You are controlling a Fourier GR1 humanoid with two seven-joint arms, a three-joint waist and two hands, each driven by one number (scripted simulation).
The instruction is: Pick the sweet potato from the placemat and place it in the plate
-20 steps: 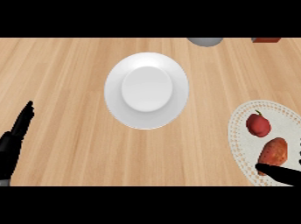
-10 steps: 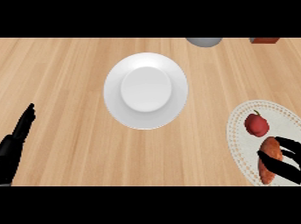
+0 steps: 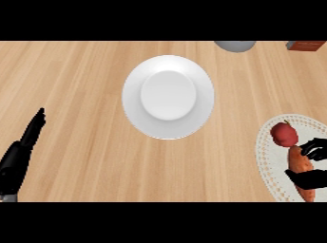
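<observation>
While empty, plate (image 3: 168, 97); sweet potato (image 3: 299, 164) on placemat (image 3: 269, 147).

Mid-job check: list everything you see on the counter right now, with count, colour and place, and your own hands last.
plate: one, white, centre of the counter, nothing on it.
placemat: one, white, round and patterned, lower right, cut by the view's right edge.
sweet potato: one, orange-brown, on the placemat.
red fruit: one, red, on the placemat just beyond the sweet potato.
grey object: one, grey, top edge, partly cut off.
brown object: one, brown, top right edge, partly cut off.
counter: one, light wood.
left hand: black, open, resting at lower left.
right hand: black, fingers and thumb curled round the sweet potato.
</observation>
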